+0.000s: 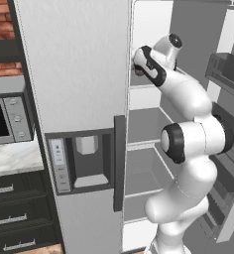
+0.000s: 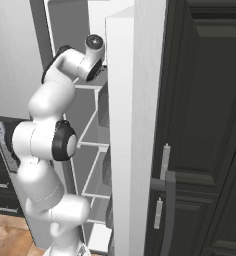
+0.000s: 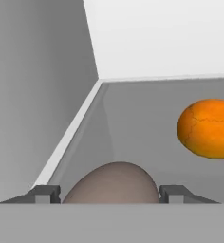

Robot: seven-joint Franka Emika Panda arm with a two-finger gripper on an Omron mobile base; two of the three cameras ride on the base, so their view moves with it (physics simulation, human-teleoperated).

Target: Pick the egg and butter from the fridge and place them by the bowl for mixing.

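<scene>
egg (image 3: 113, 183): brown, on shelf | fridge (image 1: 79, 74): right door open

Inside the fridge (image 1: 79, 59), on a shelf (image 3: 147, 123), the egg (image 3: 113, 183) lies between the two fingertips (image 3: 46, 193) of the gripper (image 3: 109, 194), with an orange fruit (image 3: 208, 128) farther back to its right.

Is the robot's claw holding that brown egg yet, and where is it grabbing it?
The egg sits between the claw tips, one on each side. Whether they touch or squeeze it cannot be told.
</scene>
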